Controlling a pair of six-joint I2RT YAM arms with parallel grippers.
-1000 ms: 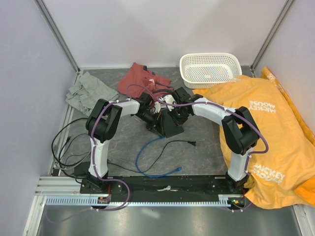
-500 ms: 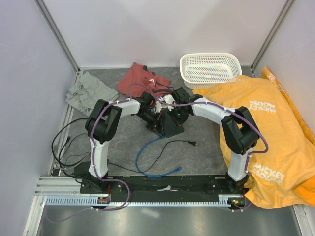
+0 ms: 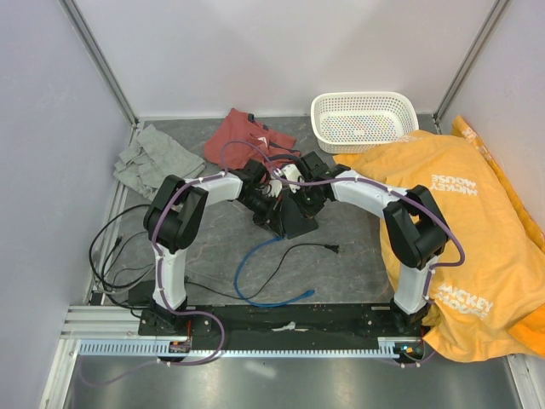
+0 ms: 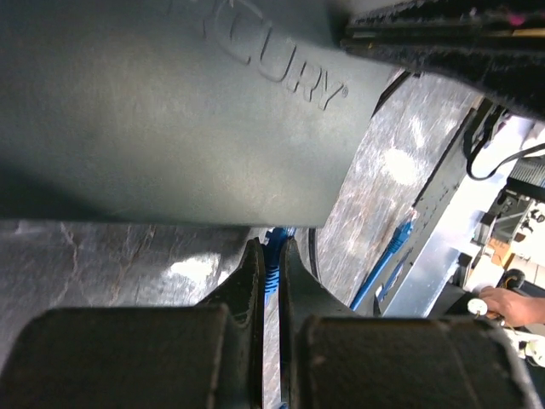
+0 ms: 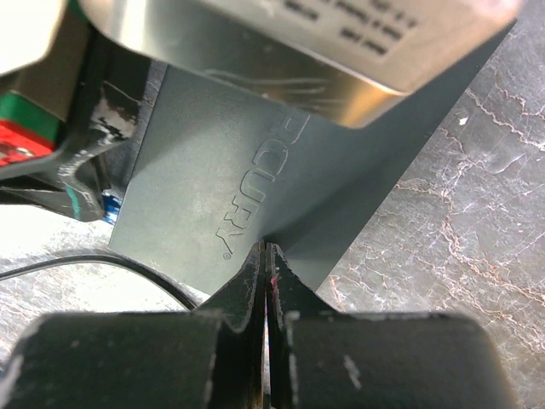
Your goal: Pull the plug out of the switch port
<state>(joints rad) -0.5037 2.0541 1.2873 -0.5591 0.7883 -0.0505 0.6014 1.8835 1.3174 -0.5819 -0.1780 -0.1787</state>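
Here, ribbed blue plug [image 4: 271, 277] (in left claw [image 4: 270, 246]) by matte switch [image 4: 170, 111].

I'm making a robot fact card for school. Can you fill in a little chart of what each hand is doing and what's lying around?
left hand: shut on the blue plug, at the edge of the switch
right hand: shut, tips on the switch's top face
blue plug: looks not yet pulled out
also there: white basket, red cloth, yellow cloth
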